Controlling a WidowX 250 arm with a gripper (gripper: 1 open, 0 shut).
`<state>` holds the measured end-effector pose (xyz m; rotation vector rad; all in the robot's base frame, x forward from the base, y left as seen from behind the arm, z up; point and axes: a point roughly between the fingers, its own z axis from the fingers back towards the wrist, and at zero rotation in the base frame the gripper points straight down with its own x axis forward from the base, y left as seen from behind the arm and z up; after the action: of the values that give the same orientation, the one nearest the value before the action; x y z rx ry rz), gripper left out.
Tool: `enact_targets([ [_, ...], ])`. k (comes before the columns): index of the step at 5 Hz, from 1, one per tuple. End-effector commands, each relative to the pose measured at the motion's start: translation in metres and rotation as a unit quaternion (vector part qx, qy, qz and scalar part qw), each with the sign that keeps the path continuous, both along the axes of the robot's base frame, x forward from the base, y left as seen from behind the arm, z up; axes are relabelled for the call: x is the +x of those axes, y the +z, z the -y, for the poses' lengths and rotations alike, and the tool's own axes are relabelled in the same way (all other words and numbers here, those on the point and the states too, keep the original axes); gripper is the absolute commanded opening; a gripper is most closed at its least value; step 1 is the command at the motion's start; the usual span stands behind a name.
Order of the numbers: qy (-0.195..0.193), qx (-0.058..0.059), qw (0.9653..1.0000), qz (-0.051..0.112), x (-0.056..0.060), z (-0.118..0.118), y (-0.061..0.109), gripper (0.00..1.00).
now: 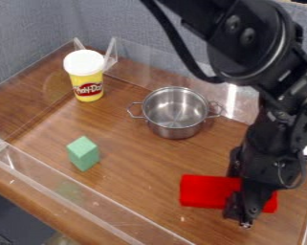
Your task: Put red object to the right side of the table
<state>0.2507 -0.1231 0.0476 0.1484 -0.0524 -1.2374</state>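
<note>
**Red block under the closed gripper at the table's right front**

The landmark here is the round stainless-steel pot with two small handles [176, 111], standing near the middle of the glossy reddish-brown wood-grain table [130, 158], which is edged by clear acrylic walls.

The bright-red elongated rectangular block [207, 190] lies flat on the tabletop in front of the pot and off to its right, close to the front right wall. A band right of its middle is hidden behind the arm, so only its left part and its right end show.

The black robot arm reaches down from above the pot to that same spot. Its black gripper [247, 212] points down at the block's right half, with the jaws pressed together; whether they actually pinch the block cannot be told, because the gripper body covers the contact.

A small green cube [81, 152] sits well apart from the pot, in front of it and to its left. A yellow cylindrical tub with a white lid and a red label [84, 76] stands behind the pot and to its left, near the back wall.
</note>
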Motion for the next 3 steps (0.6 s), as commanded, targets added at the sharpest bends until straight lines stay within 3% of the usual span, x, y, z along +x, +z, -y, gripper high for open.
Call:
enact_targets([
  [1, -0.005, -0.014, 0.9996, 0.023, 0.0090, 0.0044, 0.0096, 0.00],
  [3, -0.013, -0.012, 0.9996, 0.022, 0.0100, 0.0043, 0.0034, 0.00],
])
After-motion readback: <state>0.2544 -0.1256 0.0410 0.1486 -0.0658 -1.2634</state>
